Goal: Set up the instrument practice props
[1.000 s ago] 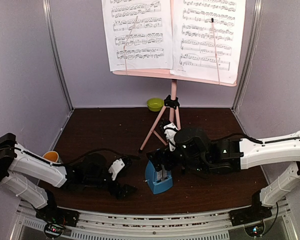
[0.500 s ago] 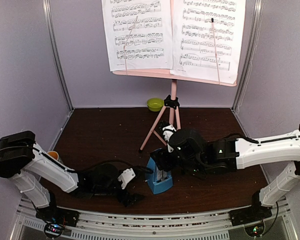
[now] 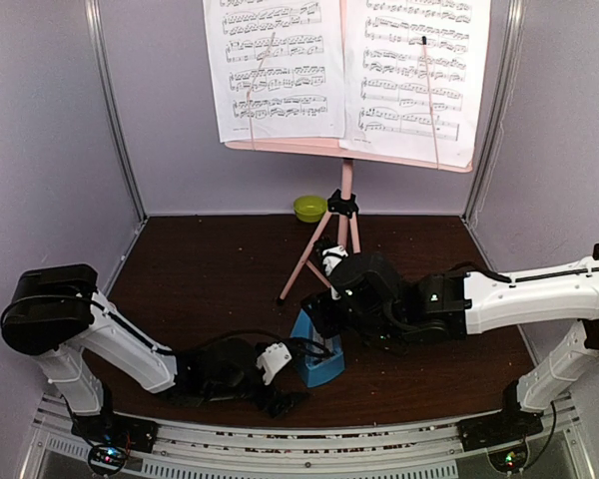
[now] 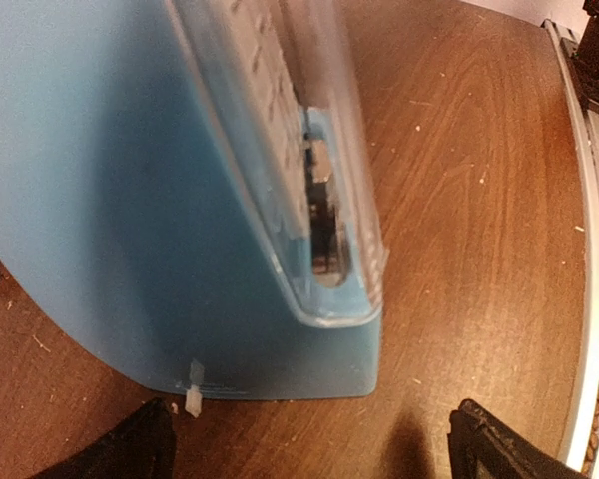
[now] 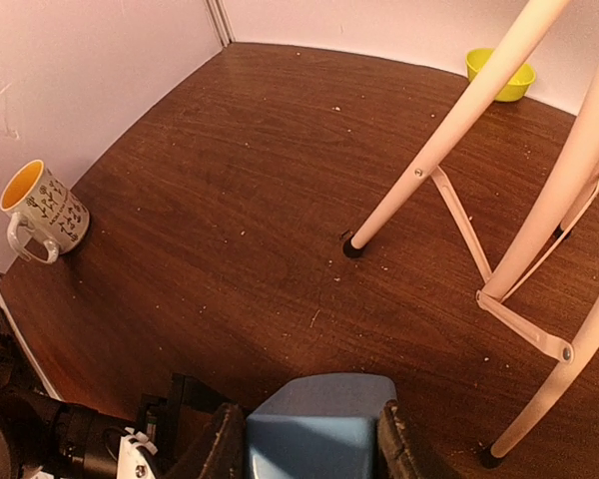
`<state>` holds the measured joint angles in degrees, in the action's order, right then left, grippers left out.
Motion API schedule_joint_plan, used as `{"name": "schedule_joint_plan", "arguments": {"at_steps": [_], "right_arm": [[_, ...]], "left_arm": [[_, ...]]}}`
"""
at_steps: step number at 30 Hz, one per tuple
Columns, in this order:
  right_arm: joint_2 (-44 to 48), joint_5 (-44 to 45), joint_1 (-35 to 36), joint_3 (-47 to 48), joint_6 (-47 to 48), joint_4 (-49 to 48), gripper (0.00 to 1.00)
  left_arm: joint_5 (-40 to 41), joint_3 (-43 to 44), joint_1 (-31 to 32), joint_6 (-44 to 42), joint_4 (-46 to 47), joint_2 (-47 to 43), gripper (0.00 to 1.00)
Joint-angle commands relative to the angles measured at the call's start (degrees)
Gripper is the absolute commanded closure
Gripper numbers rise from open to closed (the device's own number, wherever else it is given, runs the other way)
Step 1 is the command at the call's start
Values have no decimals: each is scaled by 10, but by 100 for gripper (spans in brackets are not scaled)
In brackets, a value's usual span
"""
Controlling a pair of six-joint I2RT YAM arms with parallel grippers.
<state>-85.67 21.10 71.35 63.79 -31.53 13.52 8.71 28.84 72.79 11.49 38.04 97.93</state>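
The left gripper lies low over the table near its front edge. Its jaws are spread wide and hold nothing, and only its two dark fingertips show at the bottom of its own wrist view. Just ahead of those fingertips, not between them, stands the blue metronome. It is upright on the wood, with its clear cover on the face toward that gripper's right.

The right gripper reaches in from the right side and clamps the metronome's narrow top. One finger lies against each side of the blue cap, with no gap to be seen.

Straight ahead of the right gripper, one foot of the pink music stand rests on the table. The stand's other legs rise to that gripper's right. Well off to its left, close to the side wall, a white mug with an orange inside stands upright. Farthest ahead and a little to the right, a small lime-green bowl sits by the back wall, behind the stand's legs.

High above both grippers, the stand's pink desk carries two sheets of printed music side by side. The left page and the right page both face the arms, and a thin wire arm lies across each.
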Motion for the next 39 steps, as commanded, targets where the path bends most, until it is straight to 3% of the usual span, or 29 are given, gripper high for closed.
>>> {"name": "schedule_joint_plan", "arguments": {"at_steps": [1, 18, 39], "right_arm": [[12, 2, 0, 4, -26, 1, 63], [-2, 1, 0, 15, -53, 29, 66], [-5, -3, 0, 15, -55, 32, 66]], "left_arm": [[62, 8, 8, 24, 33, 12, 2], [81, 40, 21, 46, 38, 72, 6], [96, 36, 23, 49, 49, 73, 28]]}}
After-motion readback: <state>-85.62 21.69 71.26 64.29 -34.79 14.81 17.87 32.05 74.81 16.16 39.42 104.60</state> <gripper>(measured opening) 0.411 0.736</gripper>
